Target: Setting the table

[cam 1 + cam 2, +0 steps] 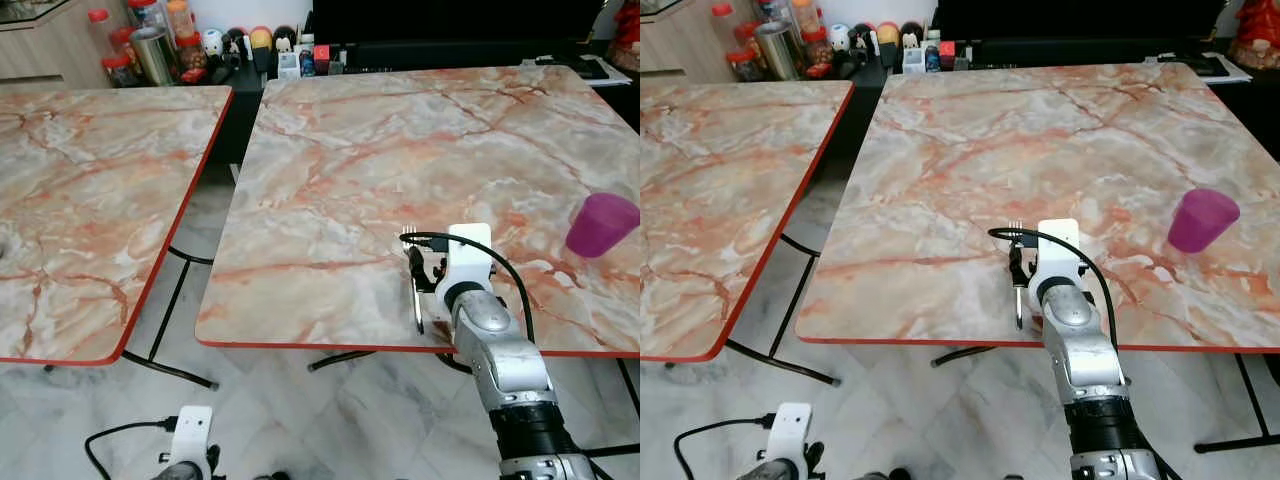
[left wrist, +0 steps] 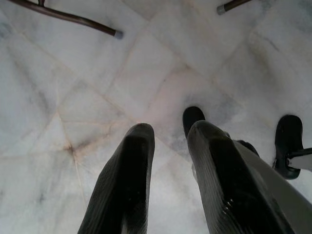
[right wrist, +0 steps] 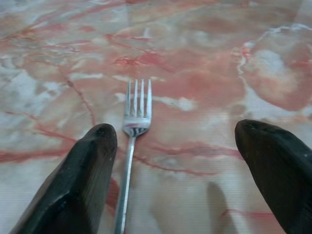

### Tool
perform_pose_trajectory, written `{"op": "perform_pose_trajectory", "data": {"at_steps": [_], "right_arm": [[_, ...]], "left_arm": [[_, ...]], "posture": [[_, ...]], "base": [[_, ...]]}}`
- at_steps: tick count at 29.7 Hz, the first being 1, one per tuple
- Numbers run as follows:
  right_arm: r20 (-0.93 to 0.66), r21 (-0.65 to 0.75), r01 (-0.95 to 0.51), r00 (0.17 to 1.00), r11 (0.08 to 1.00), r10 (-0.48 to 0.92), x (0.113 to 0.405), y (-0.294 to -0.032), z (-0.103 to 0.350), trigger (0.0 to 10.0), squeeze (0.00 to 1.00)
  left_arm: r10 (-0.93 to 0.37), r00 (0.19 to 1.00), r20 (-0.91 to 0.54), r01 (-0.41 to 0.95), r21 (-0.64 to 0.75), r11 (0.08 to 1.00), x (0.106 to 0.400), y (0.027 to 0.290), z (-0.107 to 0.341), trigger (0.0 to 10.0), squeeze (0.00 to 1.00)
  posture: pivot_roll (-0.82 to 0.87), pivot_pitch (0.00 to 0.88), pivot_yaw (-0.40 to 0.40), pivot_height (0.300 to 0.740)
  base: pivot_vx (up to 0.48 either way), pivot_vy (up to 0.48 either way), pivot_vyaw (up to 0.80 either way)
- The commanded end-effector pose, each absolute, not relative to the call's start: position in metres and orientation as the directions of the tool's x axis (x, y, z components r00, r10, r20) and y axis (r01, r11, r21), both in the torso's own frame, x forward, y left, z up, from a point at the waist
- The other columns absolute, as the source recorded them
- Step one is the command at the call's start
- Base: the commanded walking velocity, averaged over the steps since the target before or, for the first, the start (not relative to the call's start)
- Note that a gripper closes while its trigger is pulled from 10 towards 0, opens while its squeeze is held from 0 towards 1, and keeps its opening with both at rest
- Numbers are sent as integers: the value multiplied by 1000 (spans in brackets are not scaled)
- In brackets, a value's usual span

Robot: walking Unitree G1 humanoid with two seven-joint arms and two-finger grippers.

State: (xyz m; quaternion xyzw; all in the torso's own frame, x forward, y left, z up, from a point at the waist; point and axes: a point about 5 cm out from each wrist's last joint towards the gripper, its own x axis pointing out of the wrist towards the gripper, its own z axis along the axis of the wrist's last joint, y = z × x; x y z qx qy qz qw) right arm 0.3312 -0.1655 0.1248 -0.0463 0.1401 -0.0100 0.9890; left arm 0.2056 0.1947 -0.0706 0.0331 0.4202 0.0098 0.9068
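Observation:
A silver fork (image 3: 132,130) lies flat on the pink marble table (image 1: 400,130), near its front edge, tines pointing away from me. My right gripper (image 3: 178,136) hovers low over it and is open; the fork's neck runs close beside one finger (image 3: 92,161) and nothing is gripped. From the head, the fork's handle (image 1: 418,300) shows just left of my right wrist. A purple cup (image 1: 600,225) stands upright toward the table's right edge. My left gripper (image 2: 171,131) hangs idle over the floor, fingers apart and empty.
A second marble table (image 1: 90,190) stands to the left, across a narrow gap with dark metal legs (image 1: 170,320). Jars, bottles and small figures (image 1: 150,45) line a counter at the back. White marble floor (image 2: 73,97) lies below.

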Motion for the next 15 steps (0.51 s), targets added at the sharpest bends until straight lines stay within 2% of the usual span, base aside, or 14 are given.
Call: {"op": "perform_pose_trajectory", "data": {"at_steps": [1,2,3,15], "right_arm": [[-272,-77,-24,962,997,2,332,-160,130,10000,1000],[-287,-82,-47,958,995,22,332,-157,129,10000,1000],[-316,-99,-85,947,991,50,331,-154,125,10000,0],[-384,-77,-173,914,982,131,326,-145,115,10000,0]], "left_arm": [[54,636,-770,20,87,996,206,194,-71,10000,0],[53,639,-768,22,86,996,207,193,-70,10000,0],[51,641,-766,23,86,996,209,192,-70,10000,0],[48,628,-777,25,81,996,200,187,-75,10000,0]], "posture": [[-29,147,50,740],[-29,147,50,740],[-31,145,50,740],[-28,132,42,740]], "base": [[0,0,0],[0,0,0],[0,0,0],[0,0,0]]}}
